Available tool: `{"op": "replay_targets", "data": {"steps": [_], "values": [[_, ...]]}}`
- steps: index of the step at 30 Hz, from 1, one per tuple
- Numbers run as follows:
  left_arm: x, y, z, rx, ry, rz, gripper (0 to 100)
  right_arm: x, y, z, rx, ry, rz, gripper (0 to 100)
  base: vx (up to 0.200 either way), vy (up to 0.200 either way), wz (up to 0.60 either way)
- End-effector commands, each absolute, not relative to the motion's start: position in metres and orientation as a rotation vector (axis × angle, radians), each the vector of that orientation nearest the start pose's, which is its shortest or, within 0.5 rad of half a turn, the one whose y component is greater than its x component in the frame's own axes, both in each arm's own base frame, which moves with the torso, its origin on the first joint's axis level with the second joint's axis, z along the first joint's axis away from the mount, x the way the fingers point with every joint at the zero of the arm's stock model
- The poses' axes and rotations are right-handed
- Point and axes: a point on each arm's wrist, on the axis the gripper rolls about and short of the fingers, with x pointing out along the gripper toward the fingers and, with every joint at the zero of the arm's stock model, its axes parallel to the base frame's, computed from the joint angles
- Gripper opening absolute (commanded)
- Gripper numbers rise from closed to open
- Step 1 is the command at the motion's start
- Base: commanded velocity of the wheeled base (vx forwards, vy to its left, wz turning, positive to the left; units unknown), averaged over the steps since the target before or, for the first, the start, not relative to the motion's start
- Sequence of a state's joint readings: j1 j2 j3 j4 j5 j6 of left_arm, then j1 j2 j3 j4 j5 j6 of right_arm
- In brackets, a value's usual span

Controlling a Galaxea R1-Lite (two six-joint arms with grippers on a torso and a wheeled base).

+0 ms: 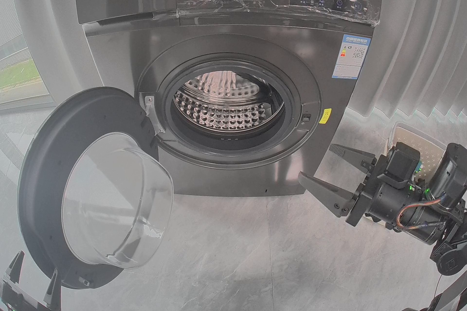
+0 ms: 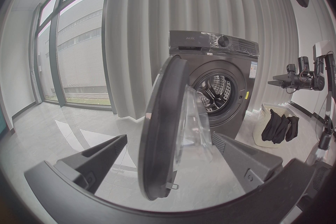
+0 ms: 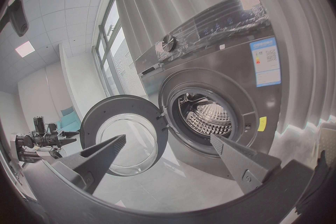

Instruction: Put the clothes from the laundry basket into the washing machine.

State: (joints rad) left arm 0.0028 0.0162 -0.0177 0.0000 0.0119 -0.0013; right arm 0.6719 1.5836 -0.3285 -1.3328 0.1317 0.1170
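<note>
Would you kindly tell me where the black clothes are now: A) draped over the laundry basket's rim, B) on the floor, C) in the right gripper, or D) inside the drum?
A: the black clothes hang over the rim of the laundry basket, and the drum is empty.

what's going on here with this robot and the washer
The washing machine stands with its door wide open, and its drum looks empty. Both grippers are open and hold nothing: the left gripper by the door, the right gripper near the basket. The dark clothes hang over its rim, none loaded yet.
</note>
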Motion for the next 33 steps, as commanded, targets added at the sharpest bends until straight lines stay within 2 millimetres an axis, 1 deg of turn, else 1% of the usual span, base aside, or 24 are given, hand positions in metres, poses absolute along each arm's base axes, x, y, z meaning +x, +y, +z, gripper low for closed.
{"op": "replay_targets", "data": {"steps": [1, 2, 4, 5, 6, 7, 9, 11, 16, 17, 19, 20, 21, 22, 23, 25, 26, 27, 30, 31, 33], "values": [[-0.022, 0.000, 0.076, -0.002, 0.005, 0.015, 100, 0.168, 0.131, 0.171, 0.114, -0.066, 0.784, 100, 0.000, 0.000, 0.00], [-0.022, 0.000, 0.076, -0.002, 0.005, 0.015, 100, 0.168, 0.131, 0.171, 0.114, -0.066, 0.784, 100, 0.000, 0.000, 0.00], [-0.022, 0.000, 0.076, -0.002, 0.005, 0.015, 100, 0.158, 0.111, 0.171, 0.108, -0.079, 0.731, 100, 0.000, 0.000, 0.00], [-0.022, 0.000, 0.076, -0.002, 0.005, 0.015, 100, 0.157, 0.108, 0.170, 0.106, -0.078, 0.725, 100, 0.000, 0.000, 0.00], [-0.022, 0.000, 0.076, -0.002, 0.005, 0.015, 100, 0.149, 0.094, 0.167, 0.091, -0.080, 0.678, 100, 0.000, 0.000, 0.00], [-0.022, 0.000, 0.076, 0.000, 0.005, 0.015, 100, 0.147, 0.089, 0.166, 0.086, -0.082, 0.659, 100, 0.000, 0.000, 0.00], [-0.023, 0.000, 0.076, 0.000, 0.003, 0.015, 100, 0.136, 0.070, 0.164, 0.069, -0.098, 0.590, 100, 0.000, 0.000, 0.00], [-0.023, 0.000, 0.075, 0.000, 0.005, 0.015, 100, 0.125, 0.057, 0.165, 0.066, -0.133, 0.539, 100, 0.000, 0.000, 0.00], [-0.022, 0.000, 0.075, 0.000, 0.006, 0.015, 100, 0.098, 0.031, 0.166, 0.026, -0.196, 0.417, 100, 0.000, 0.000, 0.00], [-0.023, 0.000, 0.075, 0.000, 0.005, 0.015, 100, 0.092, 0.027, 0.167, 0.025, -0.206, 0.394, 100, 0.000, 0.000, 0.00], [-0.023, 0.000, 0.075, 0.000, 0.005, 0.017, 100, 0.072, 0.019, 0.168, 0.018, -0.237, 0.355, 100, 0.000, 0.000, 0.00], [-0.023, 0.000, 0.075, 0.000, 0.005, 0.017, 100, 0.072, 0.019, 0.168, 0.018, -0.237, 0.355, 100, 0.000, 0.000, 0.00], [-0.022, 0.000, 0.076, 0.000, 0.005, 0.015, 100, 0.055, 0.014, 0.163, -0.004, -0.230, 0.327, 100, 0.000, 0.000, 0.00], [-0.022, 0.000, 0.076, 0.000, 0.005, 0.015, 100, 0.045, 0.011, 0.158, -0.016, -0.219, 0.314, 100, 0.000, 0.000, 0.00], [-0.022, 0.000, 0.076, 0.000, 0.005, 0.017, 100, 0.039, 0.010, 0.155, -0.019, -0.211, 0.307, 100, 0.000, -0.200, 0.00], [-0.022, 0.000, 0.076, 0.000, 0.005, 0.017, 100, 0.016, 0.006, 0.140, -0.019, -0.202, 0.295, 100, 0.000, -0.200, 0.00], [-0.022, 0.000, 0.076, 0.000, 0.005, 0.017, 100, 0.015, 0.006, 0.139, -0.019, -0.202, 0.295, 100, 0.000, -0.200, 0.00], [-0.023, 0.000, 0.076, 0.000, 0.003, 0.017, 100, 0.002, 0.004, 0.129, -0.019, -0.198, 0.293, 100, 0.000, -0.200, 0.00], [-0.022, 0.000, 0.076, 0.000, 0.005, 0.015, 100, -0.013, 0.001, 0.120, -0.020, -0.217, 0.285, 100, 0.000, -0.200, 0.00], [-0.023, 0.000, 0.076, 0.000, 0.003, 0.017, 100, -0.015, 0.001, 0.118, -0.020, -0.218, 0.282, 100, 0.000, -0.200, 0.00], [-0.022, 0.000, 0.076, 0.000, 0.005, 0.014, 100, -0.018, 0.001, 0.110, -0.021, -0.214, 0.271, 100, 0.000, 0.000, 0.00]]}}
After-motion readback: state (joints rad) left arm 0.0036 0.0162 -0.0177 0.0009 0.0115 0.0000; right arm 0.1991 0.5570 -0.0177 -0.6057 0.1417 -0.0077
